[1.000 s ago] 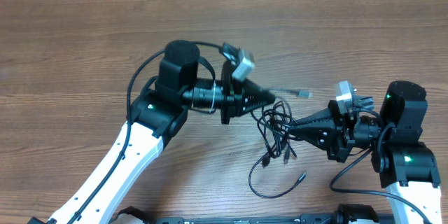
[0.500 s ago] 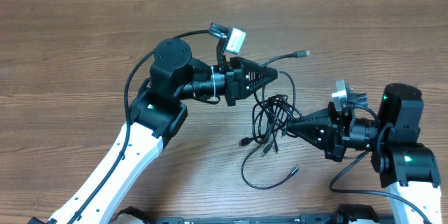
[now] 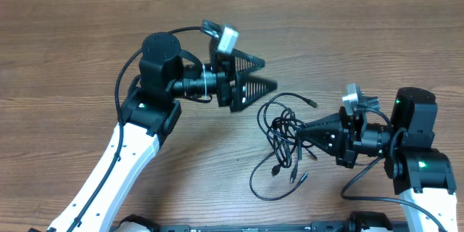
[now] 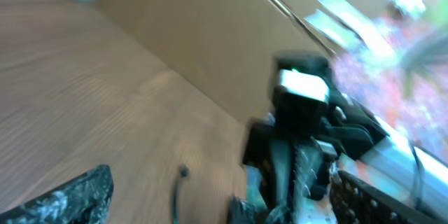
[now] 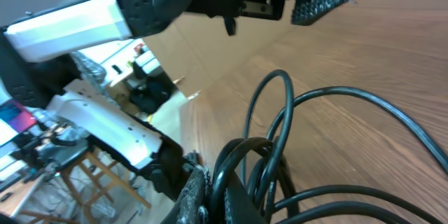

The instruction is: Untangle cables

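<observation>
Cables [image 3: 279,127] hang tangled above the worktop [image 3: 72,43], right of centre near the front edge. Right gripper [image 3: 300,129] is clamped on the bundle; left gripper [image 3: 269,73] stands wide apart, empty. Separation step in hand; next, the left should take a loose strand.

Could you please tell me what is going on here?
Two robot arms are working on a tangle of thin black cables held up above a wooden table. The right gripper is shut on one side of the bundle. The left gripper stands open beside the tangle, holding nothing. The cables are not yet untangled, with plug ends trailing loose.
</observation>
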